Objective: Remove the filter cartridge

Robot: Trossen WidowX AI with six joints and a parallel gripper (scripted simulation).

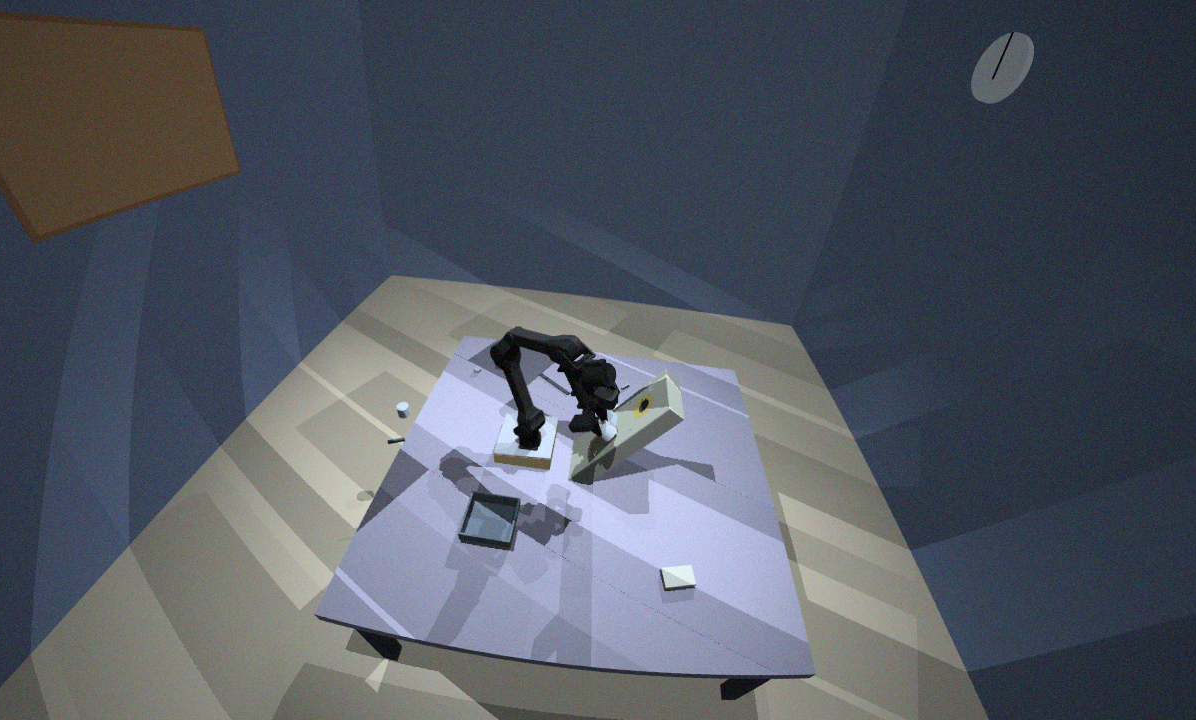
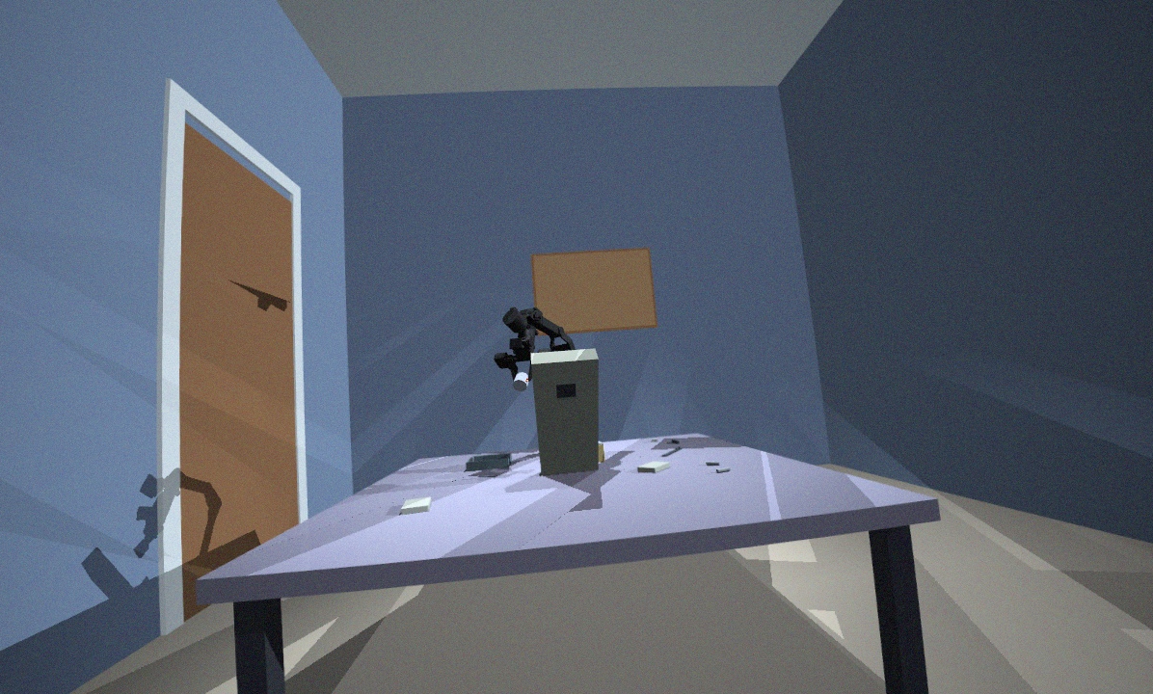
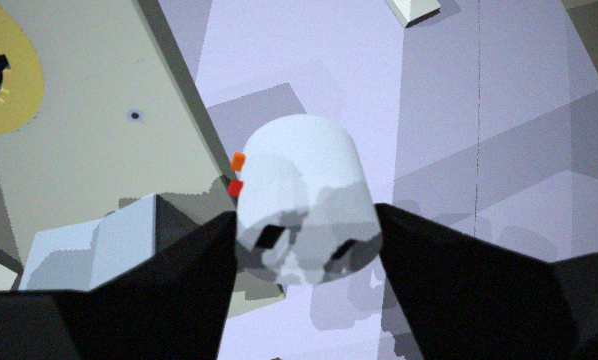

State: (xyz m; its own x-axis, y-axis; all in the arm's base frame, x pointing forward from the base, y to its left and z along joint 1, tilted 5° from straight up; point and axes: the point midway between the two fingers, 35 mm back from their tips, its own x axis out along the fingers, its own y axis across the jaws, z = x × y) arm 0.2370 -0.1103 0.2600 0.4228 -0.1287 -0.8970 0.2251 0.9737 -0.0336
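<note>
The white round filter cartridge [image 1: 608,427] [image 2: 521,380] [image 3: 304,165] is out of the panel, with two dark slots on its near face and an orange and a red mark on its side. My gripper [image 3: 305,219] is shut on it, one finger on each side. It hangs beside the edge of the sloped service panel [image 1: 665,413] [image 2: 567,431] [image 3: 94,165], above the table. The panel's yellow-ringed round opening [image 1: 643,405] [image 3: 29,85] shows dark inside. The open grey tray [image 1: 487,543] [image 2: 488,463] stands apart from the gripper; in the top view its floor shows nothing on it.
A pale flat block [image 1: 677,577] [image 2: 415,505] [image 3: 415,10] lies on the table [image 1: 602,635] [image 2: 650,530]. Another pale block [image 2: 653,467] and small dark pieces [image 2: 712,463] lie on the panel's other side. The arm's base stands on a block [image 1: 523,460] between panel and tray.
</note>
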